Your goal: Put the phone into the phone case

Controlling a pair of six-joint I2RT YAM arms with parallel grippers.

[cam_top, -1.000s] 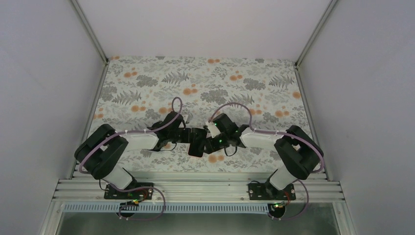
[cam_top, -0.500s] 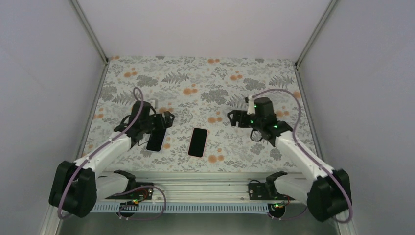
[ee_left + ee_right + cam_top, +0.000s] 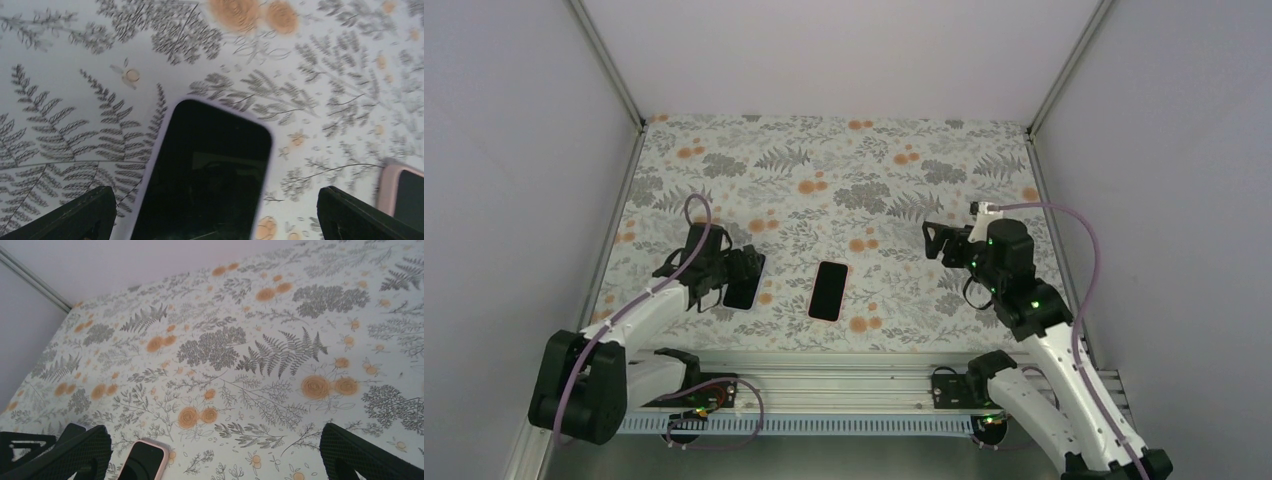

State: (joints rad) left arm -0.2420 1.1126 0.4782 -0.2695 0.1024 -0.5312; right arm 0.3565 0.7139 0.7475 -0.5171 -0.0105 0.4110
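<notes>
A dark glossy phone with a thin lavender edge (image 3: 742, 292) lies flat on the floral table at the left; it also shows in the left wrist view (image 3: 210, 170). A pink-rimmed case with a dark inside (image 3: 828, 290) lies flat to its right, apart from it, and shows in both wrist views (image 3: 402, 192) (image 3: 142, 462). I cannot tell whether the case holds anything. My left gripper (image 3: 746, 264) (image 3: 215, 220) is open, low over the far end of the lavender phone, with its fingers either side. My right gripper (image 3: 935, 243) (image 3: 215, 455) is open and empty, raised to the right of the case.
The floral tablecloth (image 3: 844, 180) covers the table between grey side walls with metal posts (image 3: 609, 70). The rail (image 3: 824, 385) that carries both arm bases runs along the near edge.
One second ago both grippers met over the pink case. My left gripper has since moved to the lavender phone and risen slightly. My right arm has drawn back to the right. Both flat objects have stayed put.
</notes>
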